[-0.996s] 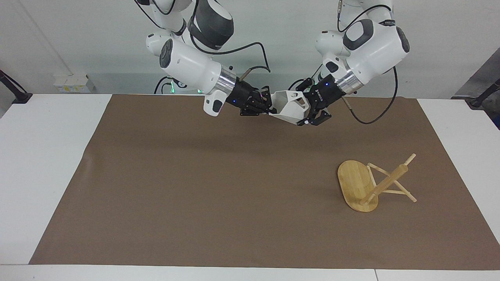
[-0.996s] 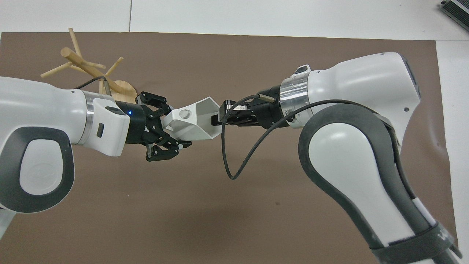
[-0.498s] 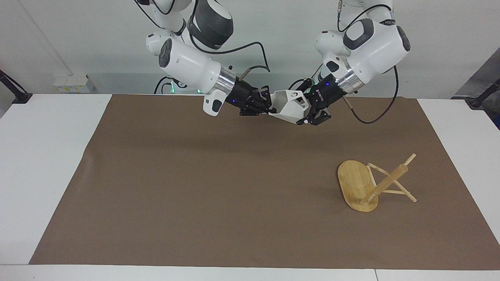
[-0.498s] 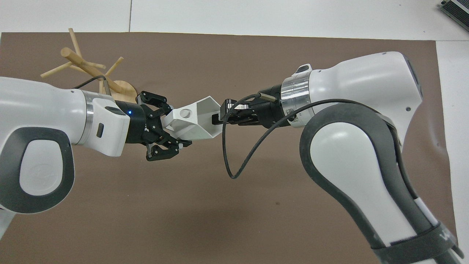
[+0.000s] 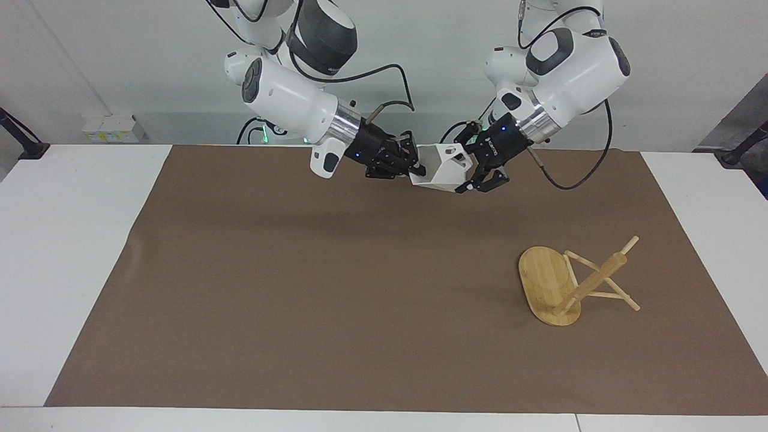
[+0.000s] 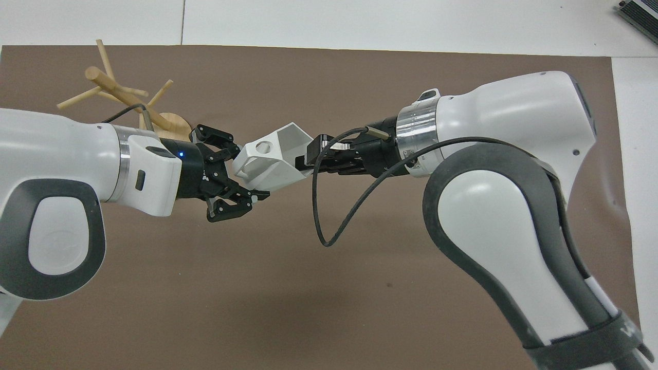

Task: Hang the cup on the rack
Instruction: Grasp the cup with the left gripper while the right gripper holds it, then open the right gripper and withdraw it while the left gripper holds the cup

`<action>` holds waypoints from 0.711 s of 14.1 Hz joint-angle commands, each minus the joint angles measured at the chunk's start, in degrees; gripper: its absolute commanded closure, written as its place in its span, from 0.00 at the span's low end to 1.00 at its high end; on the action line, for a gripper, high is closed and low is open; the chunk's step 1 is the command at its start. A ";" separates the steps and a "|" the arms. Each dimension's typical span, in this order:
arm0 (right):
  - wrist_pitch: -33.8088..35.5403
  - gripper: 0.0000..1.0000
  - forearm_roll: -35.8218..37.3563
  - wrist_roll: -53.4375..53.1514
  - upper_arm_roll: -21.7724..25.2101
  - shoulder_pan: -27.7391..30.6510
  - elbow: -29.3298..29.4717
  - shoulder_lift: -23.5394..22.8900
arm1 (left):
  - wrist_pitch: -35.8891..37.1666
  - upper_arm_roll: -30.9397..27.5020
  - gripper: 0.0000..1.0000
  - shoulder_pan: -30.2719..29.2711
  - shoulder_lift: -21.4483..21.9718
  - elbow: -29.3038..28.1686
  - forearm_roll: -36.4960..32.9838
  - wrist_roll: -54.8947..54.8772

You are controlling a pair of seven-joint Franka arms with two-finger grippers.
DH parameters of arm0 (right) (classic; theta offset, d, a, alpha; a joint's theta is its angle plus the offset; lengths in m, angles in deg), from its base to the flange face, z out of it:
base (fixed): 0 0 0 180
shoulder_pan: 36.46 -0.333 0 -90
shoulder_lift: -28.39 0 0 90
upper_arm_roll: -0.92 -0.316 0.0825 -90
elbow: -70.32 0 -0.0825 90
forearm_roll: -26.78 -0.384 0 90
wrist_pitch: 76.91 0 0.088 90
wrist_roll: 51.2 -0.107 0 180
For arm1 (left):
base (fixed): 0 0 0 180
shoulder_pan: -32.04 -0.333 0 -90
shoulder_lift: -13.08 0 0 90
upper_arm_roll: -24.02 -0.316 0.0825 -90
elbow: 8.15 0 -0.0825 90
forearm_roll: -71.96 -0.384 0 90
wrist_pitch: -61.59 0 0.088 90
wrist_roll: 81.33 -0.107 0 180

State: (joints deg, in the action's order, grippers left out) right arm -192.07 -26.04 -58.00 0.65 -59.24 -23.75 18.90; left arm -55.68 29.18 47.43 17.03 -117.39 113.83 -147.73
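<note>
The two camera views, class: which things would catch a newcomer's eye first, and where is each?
First, the white faceted cup held in the air between the two arms, over the part of the brown mat nearest the robots. The right hand grips its rim, and the left hand is at its handle end, fingers spread. Next, the bamboo rack stands alone toward the left arm's end, with no cup on its pegs.

The cup (image 5: 443, 166) hangs between both pincers above the mat (image 5: 336, 288); the rack (image 5: 561, 285) stands toward the left arm's end.

table (image 5: 72, 240): white | brown mat (image 5: 336, 288) on it | rack (image 5: 555, 288) on mat
</note>
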 commanded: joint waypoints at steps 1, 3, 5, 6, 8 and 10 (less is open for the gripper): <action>0.02 0.00 -1.41 -1.29 -0.34 1.16 0.21 0.43 | -1.29 -0.41 1.00 0.26 0.71 -0.36 -2.32 3.65; 0.02 0.00 -1.32 -1.29 -0.08 1.16 0.21 0.70 | -1.29 -0.50 1.00 0.17 0.71 -0.36 -2.32 3.74; 0.02 0.00 -0.53 -1.20 0.18 2.03 0.21 1.31 | -1.20 -0.67 1.00 -0.09 0.79 -0.71 -2.41 5.22; 0.29 0.00 -0.27 -1.11 0.19 3.08 0.21 2.27 | -1.20 -0.59 1.00 -0.70 0.79 -0.72 -3.28 6.45; 1.16 0.00 1.31 -1.11 0.19 5.80 -0.41 4.20 | -1.20 -0.67 1.00 -1.24 0.88 -0.80 -6.96 8.39; 3.35 0.00 4.46 -0.68 0.19 9.14 -0.67 5.79 | -1.46 -0.67 1.00 -3.33 0.97 -1.59 -10.22 10.06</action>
State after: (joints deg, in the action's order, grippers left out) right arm -191.03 -24.33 -58.39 1.22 -53.33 -23.24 22.15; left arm -56.03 28.35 45.89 17.03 -117.59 106.27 -139.82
